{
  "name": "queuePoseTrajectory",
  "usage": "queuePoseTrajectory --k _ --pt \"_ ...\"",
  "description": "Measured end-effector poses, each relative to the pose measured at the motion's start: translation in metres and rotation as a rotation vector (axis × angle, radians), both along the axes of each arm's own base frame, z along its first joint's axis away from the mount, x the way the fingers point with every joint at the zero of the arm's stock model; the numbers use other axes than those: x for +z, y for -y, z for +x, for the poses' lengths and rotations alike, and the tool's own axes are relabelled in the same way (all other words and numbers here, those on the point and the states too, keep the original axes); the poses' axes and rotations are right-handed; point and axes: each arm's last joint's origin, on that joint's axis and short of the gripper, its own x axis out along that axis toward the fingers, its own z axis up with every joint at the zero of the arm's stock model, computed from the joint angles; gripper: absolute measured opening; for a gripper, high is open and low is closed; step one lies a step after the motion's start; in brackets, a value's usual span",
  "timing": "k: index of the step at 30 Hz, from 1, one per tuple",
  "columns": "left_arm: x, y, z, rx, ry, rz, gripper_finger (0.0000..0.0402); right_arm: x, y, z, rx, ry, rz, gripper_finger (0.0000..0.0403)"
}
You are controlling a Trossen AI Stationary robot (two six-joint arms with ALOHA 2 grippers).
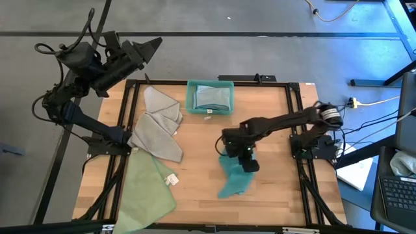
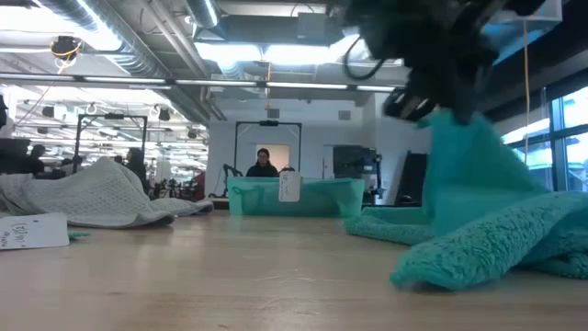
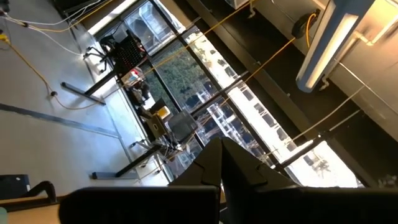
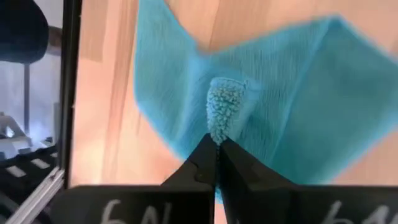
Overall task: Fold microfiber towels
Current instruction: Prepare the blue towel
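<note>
The tabletop [image 1: 195, 169] is pale wood inside a black frame, standing on grey floor. In the low view the room behind is a workshop with ceiling ducts and strip lights; a person [image 2: 263, 164] shows far back, apparently seated.

A teal bin [image 1: 210, 97] stands at the far edge with a cloth inside. A light grey towel [image 1: 158, 127] lies crumpled left of centre, and a pale green towel [image 1: 146, 192] spreads at the near left corner.

The teal towel [image 1: 233, 177] lies right of centre, one part lifted. The right pincer [image 4: 216, 144] sits directly over it, clenched on a raised pinch of its pile; the rest drapes down to the wood.

The left pincer [image 1: 153, 45] is clenched on nothing, held high beyond the far left corner.
</note>
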Motion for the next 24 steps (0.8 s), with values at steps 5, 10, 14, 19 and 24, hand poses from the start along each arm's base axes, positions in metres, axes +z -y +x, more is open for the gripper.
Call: queuePoseTrajectory --k 5,10,14,19,24 --pt "0.000 0.000 0.000 -0.020 -0.002 0.004 0.0000 0.015 -0.013 -0.043 0.028 -0.126 -0.018 0.0010" --pt "-0.001 0.002 0.004 -0.031 -0.008 0.003 0.0000 -0.002 -0.023 -0.086 0.024 -0.246 -0.087 0.0021" --pt "-0.003 0.004 0.009 -0.045 -0.014 -0.001 0.0000 -0.030 -0.026 -0.113 -0.007 -0.386 -0.117 0.0051" --pt "-0.005 0.008 0.016 -0.067 -0.020 -0.006 0.0000 -0.056 -0.029 -0.131 -0.016 -0.480 -0.059 0.0098" --pt "-0.007 0.011 0.022 -0.080 -0.038 -0.007 0.0000 -0.058 -0.031 -0.133 -0.026 -0.496 -0.038 0.0125"
